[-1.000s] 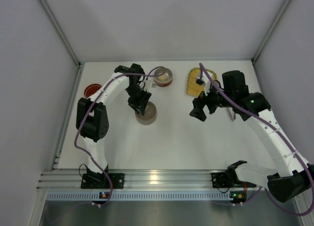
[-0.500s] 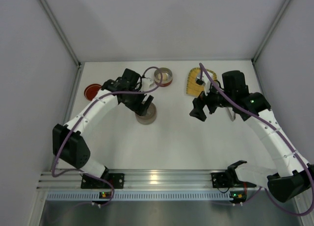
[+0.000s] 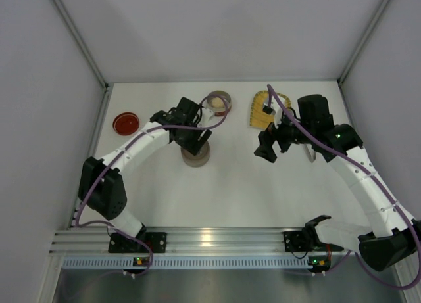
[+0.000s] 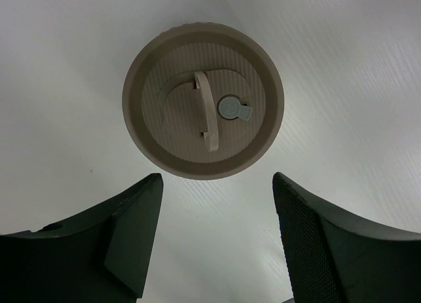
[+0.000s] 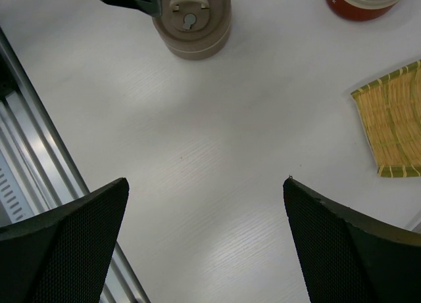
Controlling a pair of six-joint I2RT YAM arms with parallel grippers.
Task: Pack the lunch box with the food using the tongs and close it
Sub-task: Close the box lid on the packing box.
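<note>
The left hand [image 4: 217, 180] is open, its two dark fingers [image 4: 131, 227] spread in the lower corners of the left wrist view. Nothing is between them and they touch nothing. Just above them in that view stands the beige lunch box [image 4: 177, 129] with its round lid on. The lid's folding handle [image 4: 207, 109] stands up, its long axis running top to bottom of the frame with a slight tilt. A small grey valve [image 4: 231, 108] just beside it has its tab pointing to the right. From above, this hand hangs over the upper edge of the lunch box, a little left of centre on the white bench [image 3: 250, 185].

The right hand [image 5: 205, 180] is wide open and empty, above bare bench, well apart from everything. In its wrist view the lunch box is at upper centre, the red-based tin [image 5: 355, 4] at upper right and the yellow woven tray [image 5: 391, 122] at the right edge.

The food [image 3: 217, 102] that shows is a whitish lump inside the tin, near the top centre of the overhead view. A red lid [image 3: 125, 123] lies alone at left.

The tongs [image 3: 310, 154] show only as a slim grey strip just beside the right arm, running roughly top to bottom. Which end is the joined one cannot be told.
</note>
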